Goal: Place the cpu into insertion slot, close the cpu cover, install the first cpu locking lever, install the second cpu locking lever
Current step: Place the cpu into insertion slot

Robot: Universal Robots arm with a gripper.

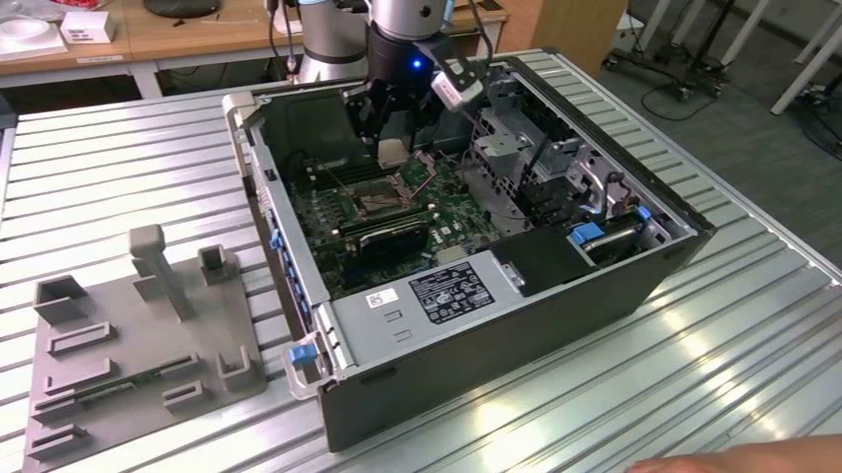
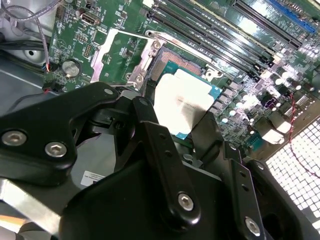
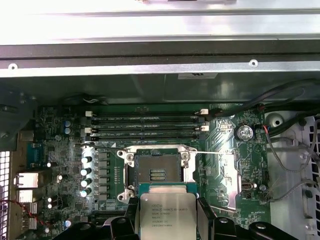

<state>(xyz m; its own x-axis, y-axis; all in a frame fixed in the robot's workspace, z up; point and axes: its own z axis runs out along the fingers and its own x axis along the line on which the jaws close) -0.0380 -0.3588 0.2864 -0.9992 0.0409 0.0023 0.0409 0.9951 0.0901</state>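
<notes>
Inside the computer case (image 1: 553, 315), found tool (image 3: 168, 218) clamped on cpu (image 3: 165, 207) by opposite edges; noted cpu held near exposed insertion slot (image 3: 157, 172), unseated.

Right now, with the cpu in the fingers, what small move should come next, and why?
Probably shift the cpu squarely over the insertion slot before lowering: the fingers hold it beside the open, empty slot, not yet above it.

bright room light; harsh glare on the case wall (image 3: 150, 30); board (image 3: 225, 165) dimmer.
</notes>
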